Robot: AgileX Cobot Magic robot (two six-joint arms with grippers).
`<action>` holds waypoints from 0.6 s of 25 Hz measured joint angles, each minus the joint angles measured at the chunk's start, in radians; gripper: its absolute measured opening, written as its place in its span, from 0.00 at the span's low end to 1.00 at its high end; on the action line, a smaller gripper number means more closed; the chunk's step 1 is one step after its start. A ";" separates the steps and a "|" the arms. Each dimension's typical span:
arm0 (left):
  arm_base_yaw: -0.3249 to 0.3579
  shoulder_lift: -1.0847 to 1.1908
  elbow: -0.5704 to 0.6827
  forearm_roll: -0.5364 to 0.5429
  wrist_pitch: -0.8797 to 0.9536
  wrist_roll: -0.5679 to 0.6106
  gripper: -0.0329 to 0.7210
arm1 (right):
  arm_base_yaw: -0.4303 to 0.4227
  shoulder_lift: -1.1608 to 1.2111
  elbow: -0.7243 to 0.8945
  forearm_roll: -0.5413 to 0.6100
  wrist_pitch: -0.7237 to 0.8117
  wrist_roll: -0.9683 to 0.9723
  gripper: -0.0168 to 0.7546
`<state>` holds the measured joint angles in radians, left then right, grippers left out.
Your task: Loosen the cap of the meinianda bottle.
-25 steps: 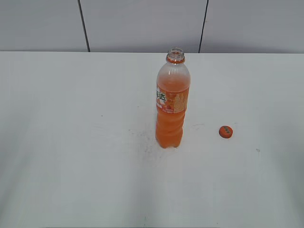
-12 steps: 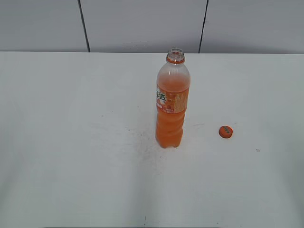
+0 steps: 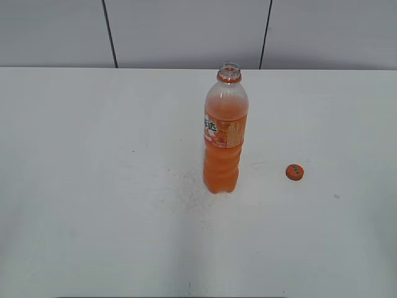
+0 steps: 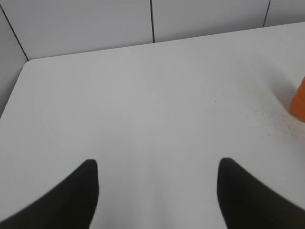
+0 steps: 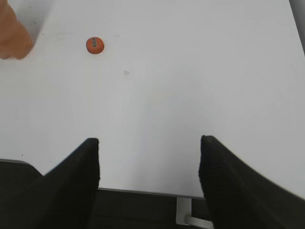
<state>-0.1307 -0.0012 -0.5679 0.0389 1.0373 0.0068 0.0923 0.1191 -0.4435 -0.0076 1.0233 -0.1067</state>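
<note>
The tall clear plastic bottle of orange liquid [image 3: 226, 133] is showing a glossy skin and printed wrap label. The small orange plastic cap [image 3: 294, 172] and matt white tabletop [image 3: 93, 186] are looking smooth.

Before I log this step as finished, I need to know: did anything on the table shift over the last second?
Nothing visibly changed. The meinianda bottle stands upright with its neck open, and the cap lies on the table to its right, apart from it. No gripper shows in the exterior view.
</note>
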 joint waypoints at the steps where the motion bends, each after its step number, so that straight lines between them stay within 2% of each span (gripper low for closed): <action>1: 0.000 0.000 0.002 0.000 -0.001 0.000 0.68 | 0.000 -0.019 0.000 0.000 0.001 0.000 0.66; 7: 0.000 -0.002 0.005 0.000 0.000 0.000 0.68 | 0.000 -0.121 0.000 0.000 0.000 0.000 0.66; 15: 0.000 -0.002 0.005 0.000 -0.001 0.000 0.66 | 0.000 -0.127 0.000 -0.001 0.000 0.000 0.66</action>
<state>-0.1307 -0.0032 -0.5633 0.0389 1.0360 0.0068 0.0923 -0.0075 -0.4435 -0.0090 1.0233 -0.1067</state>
